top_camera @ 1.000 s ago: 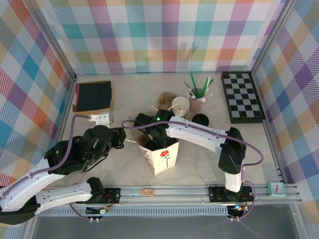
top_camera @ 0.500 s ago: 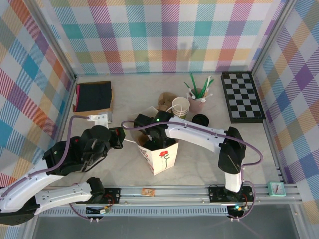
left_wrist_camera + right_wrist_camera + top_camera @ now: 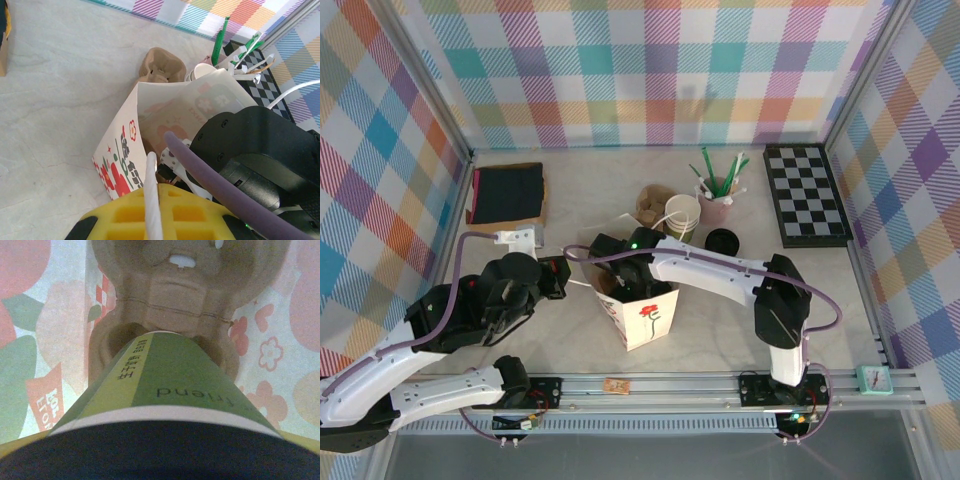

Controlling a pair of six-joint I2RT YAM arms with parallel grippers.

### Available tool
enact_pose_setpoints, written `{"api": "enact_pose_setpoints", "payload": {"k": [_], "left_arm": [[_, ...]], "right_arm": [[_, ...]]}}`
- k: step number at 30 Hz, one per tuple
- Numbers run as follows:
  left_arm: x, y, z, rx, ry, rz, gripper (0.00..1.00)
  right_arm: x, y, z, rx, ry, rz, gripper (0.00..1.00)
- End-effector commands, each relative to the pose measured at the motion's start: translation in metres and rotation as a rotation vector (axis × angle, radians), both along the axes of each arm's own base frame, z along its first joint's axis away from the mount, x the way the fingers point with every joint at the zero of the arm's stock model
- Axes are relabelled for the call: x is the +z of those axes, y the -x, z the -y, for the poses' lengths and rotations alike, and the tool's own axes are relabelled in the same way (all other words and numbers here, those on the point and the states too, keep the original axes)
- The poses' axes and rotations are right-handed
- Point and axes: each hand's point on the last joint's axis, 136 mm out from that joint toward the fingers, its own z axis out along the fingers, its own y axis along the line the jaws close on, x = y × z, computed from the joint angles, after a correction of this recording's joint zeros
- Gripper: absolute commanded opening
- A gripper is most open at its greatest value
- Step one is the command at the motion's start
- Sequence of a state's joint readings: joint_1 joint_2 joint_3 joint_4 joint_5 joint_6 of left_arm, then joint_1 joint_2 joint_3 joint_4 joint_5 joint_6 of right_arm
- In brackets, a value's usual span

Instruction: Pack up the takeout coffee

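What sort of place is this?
Probably a robot test booth staged as a takeout counter: plaid backdrop walls, an aluminium frame rail, and a printed paper bag near paper cups.

Green takeout coffee (image 3: 170, 370) (black-lidded), base in the cardboard carrier (image 3: 180, 290)

The left arm (image 3: 450, 330) rises from the near edge of the worktop (image 3: 720, 330), folds back at the elbow towards the near left corner, and sends its forearm in towards the middle. The left tool (image 3: 563, 279) is clamped tight on a thin white cord handle (image 3: 151, 190). The right arm (image 3: 720, 272) bends leftward from the near edge to the middle. The right tool (image 3: 618, 284) points down with its jaws set wide; they grip the green coffee cup.
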State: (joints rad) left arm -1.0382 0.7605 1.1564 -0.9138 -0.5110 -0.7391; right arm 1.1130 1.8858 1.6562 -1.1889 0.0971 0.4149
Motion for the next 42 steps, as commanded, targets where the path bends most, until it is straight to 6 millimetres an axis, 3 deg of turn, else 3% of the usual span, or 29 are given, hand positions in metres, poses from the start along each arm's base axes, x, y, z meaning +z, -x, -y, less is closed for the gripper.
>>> {"api": "enact_pose_setpoints", "payload": {"k": [1,14,42], "left_arm": [[0.011,-0.003,-0.01,0.031,0.015,0.044,0.0],[0.011,-0.003,-0.007,0.024,0.024,0.048,0.0],[0.012,-0.003,-0.009,0.031,0.02,0.053,0.0]], "right_arm": [[-0.003,-0.003,0.004,-0.026,0.011,0.017,0.35],[-0.007,-0.012,0.002,-0.039,-0.001,0.036,0.35],[-0.017,-0.006,0.013,-0.06,0.024,-0.001,0.36]]}}
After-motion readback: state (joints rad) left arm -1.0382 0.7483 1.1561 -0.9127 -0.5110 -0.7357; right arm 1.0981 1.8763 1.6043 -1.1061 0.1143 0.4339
